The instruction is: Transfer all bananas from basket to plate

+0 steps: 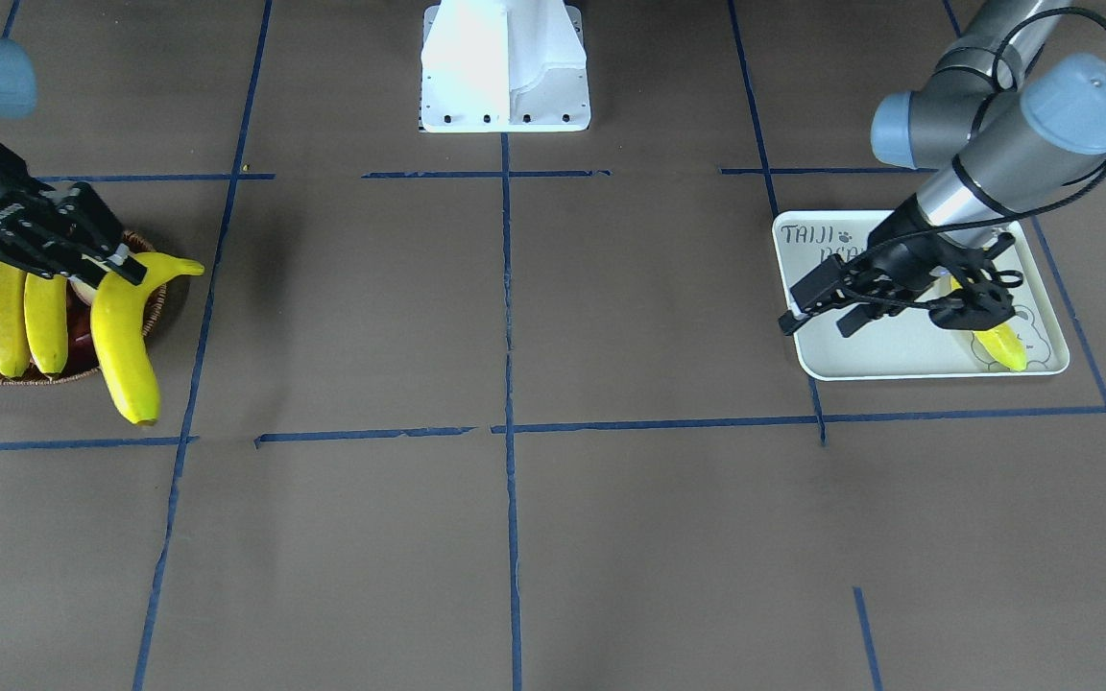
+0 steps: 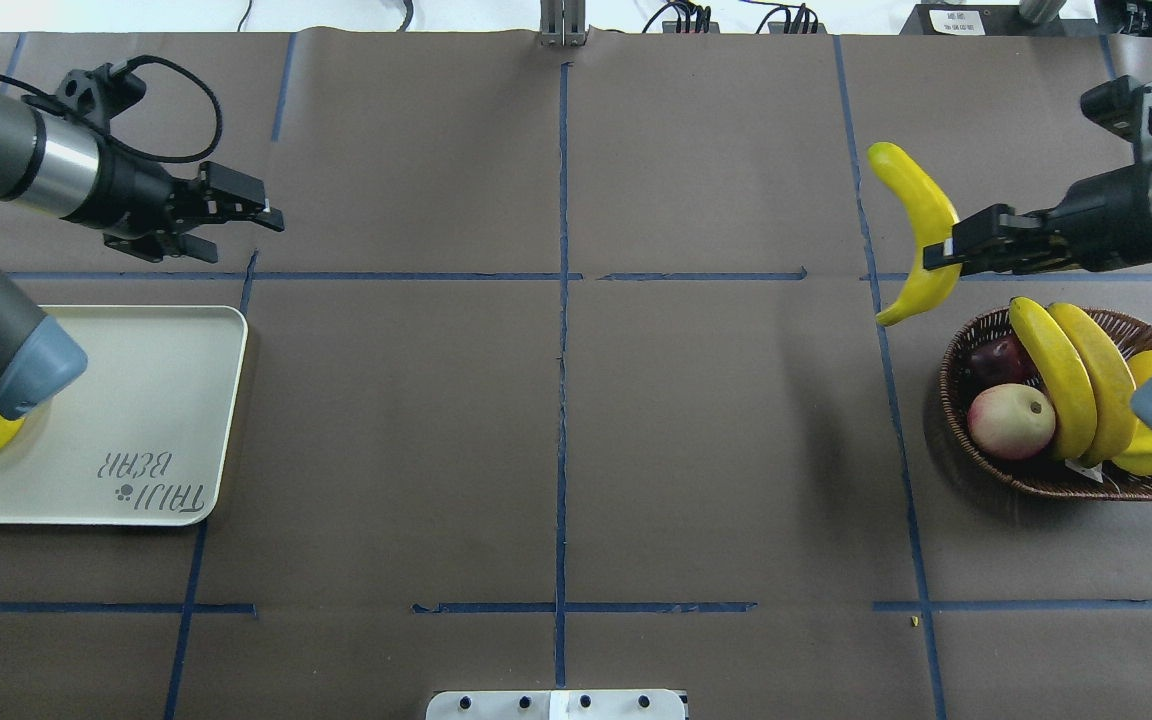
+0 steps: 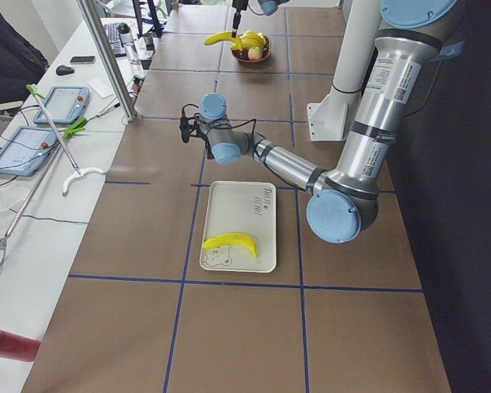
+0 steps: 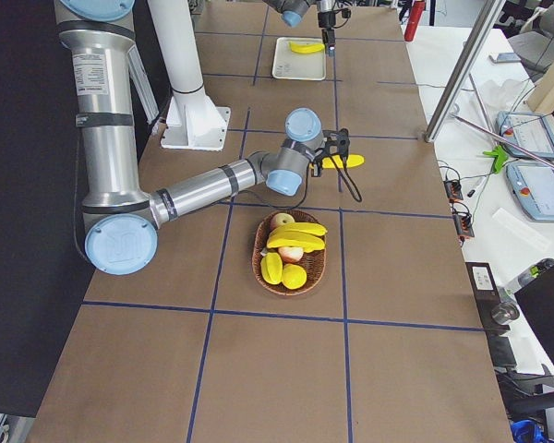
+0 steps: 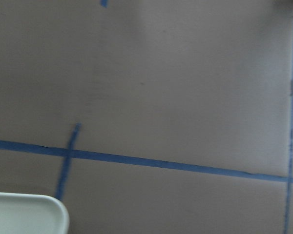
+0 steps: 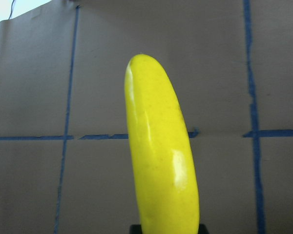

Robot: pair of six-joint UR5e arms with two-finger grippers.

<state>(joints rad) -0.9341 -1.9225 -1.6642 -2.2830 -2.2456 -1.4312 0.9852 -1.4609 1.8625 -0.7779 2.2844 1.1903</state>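
My right gripper (image 2: 940,256) is shut on a yellow banana (image 2: 918,225) and holds it in the air just left of the wicker basket (image 2: 1036,482); the right wrist view shows this banana (image 6: 161,161) in the middle. Two more bananas (image 2: 1081,382) lie across the basket. One banana (image 1: 999,344) lies on the white plate (image 1: 899,357), near its bear-print corner. My left gripper (image 2: 246,235) hangs open and empty above the table, just past the plate's corner (image 5: 24,214).
The basket also holds a pink-white apple (image 2: 1011,420), a dark red fruit (image 2: 996,358) and other yellow fruit (image 2: 1151,450) partly hidden by my right arm. Blue tape lines cross the brown table. The robot's white base (image 1: 505,67) stands at mid-table edge.
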